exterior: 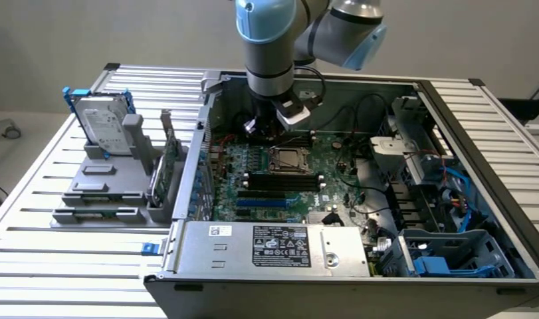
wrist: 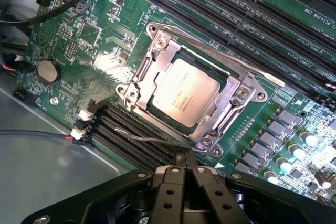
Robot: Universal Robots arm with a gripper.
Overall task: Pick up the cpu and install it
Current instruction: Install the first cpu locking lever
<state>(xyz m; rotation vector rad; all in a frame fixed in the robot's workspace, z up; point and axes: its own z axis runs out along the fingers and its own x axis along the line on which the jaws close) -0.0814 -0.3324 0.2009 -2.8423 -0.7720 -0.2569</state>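
I am looking down at one cpu [wrist: 185, 92] sitting inside the socket frame [wrist: 157, 45] on the motherboard [wrist: 94, 40], so seating seems done, though the frame's retention lever [wrist: 231, 59] is looking unlatched to me (hard to be sure). My gripper [wrist: 185, 157] is hovering just beside the socket with its fingers pressed together, carrying nothing. Outside the case [exterior: 251, 249], I am counting one hard drive [exterior: 101, 119] standing on the grey fixture [exterior: 96, 193].

An exterior camera is looking down from high on the open computer case [exterior: 358, 199]; the wrist camera is hovering close above its CPU socket [wrist: 191, 90].
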